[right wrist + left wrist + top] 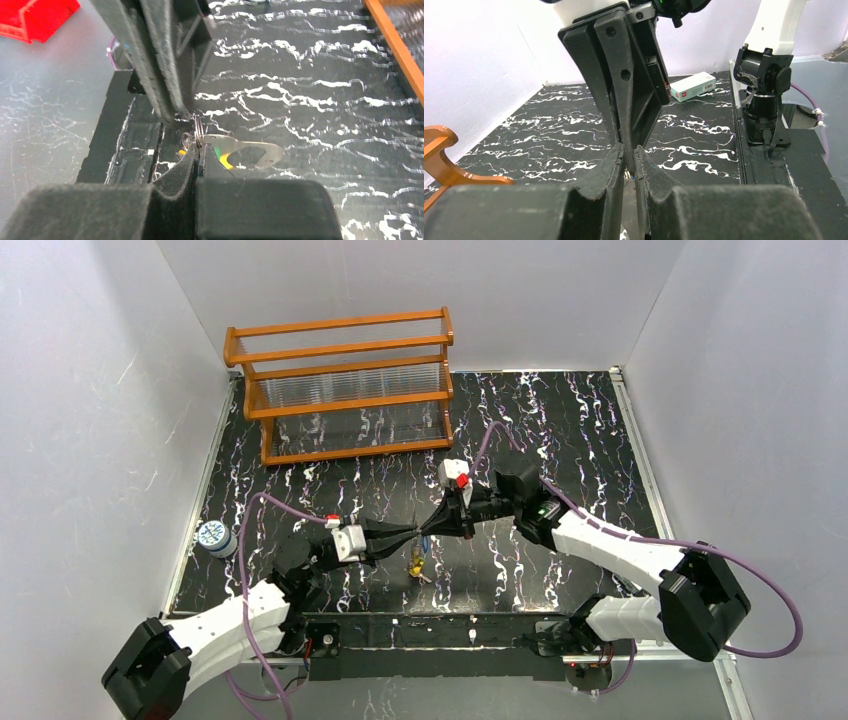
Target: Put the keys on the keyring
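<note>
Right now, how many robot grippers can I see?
2. The left gripper and the right gripper meet tip to tip mid-table, by the keys. None seems hidden.

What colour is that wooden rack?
It's an orange-brown wooden rack; the top view shows it best.

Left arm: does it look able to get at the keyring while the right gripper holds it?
Probably yes. The right gripper is shut on the keyring, but the coil stands proud of its tips, and the left gripper sits right at that exposed part. The keys lie to one side.
</note>
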Robot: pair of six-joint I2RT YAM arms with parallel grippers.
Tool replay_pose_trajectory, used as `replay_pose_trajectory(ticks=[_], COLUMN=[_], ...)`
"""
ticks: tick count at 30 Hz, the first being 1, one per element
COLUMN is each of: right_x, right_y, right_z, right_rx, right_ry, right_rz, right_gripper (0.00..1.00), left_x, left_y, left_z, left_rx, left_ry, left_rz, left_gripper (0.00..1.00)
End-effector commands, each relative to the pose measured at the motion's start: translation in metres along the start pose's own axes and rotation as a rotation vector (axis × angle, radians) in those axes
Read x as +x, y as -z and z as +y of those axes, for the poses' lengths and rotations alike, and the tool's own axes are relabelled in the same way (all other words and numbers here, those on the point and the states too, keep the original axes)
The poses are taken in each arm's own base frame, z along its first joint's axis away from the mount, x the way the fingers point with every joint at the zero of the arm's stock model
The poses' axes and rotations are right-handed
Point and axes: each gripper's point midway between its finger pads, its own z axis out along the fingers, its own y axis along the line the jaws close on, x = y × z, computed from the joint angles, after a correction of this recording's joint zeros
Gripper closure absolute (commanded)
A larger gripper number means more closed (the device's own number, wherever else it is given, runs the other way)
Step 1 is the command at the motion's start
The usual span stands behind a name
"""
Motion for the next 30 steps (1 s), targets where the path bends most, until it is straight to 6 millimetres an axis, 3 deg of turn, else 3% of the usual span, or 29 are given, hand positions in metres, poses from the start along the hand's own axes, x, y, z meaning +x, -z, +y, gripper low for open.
replay_pose_trajectory(ticks=[1,3,7,9,18,24,30], right_x=[-0.01,-0.007,-0.004,-0.003,0.01,0.017,0.016], right_y=[0.012,0.016,0.021,0.023,0.026,0.017,0.005], right_z=[-0.013,-0.015,-0.017,-0.019,-0.037,-0.033,-0.028], right_rx=[0.093,0.113,0.139,0.146,0.216,0.222,0.205], right_ry=[0.079,0.075,0.058,0.046,-0.037,-0.013,0.011], right_rz=[0.085,0.118,0.167,0.202,0.413,0.498,0.507], right_gripper=[0.99,0.99,0.99,0.99,0.99,0.99,0.99], left_x=[-0.007,-0.001,0.005,0.01,0.037,0.042,0.049], left_y=[-0.002,-0.003,0.0,0.001,0.008,0.002,-0.004], left_z=[0.006,0.006,0.015,0.019,0.025,0.023,0.018], left_rx=[-0.02,-0.008,-0.058,-0.069,0.032,0.096,0.147], left_ry=[-0.019,-0.014,-0.014,-0.035,-0.089,-0.084,-0.068], left_rz=[0.008,0.048,0.095,0.15,0.488,0.531,0.539], left_gripper=[0.89,0.86,0.55,0.5,0.51,0.57,0.68])
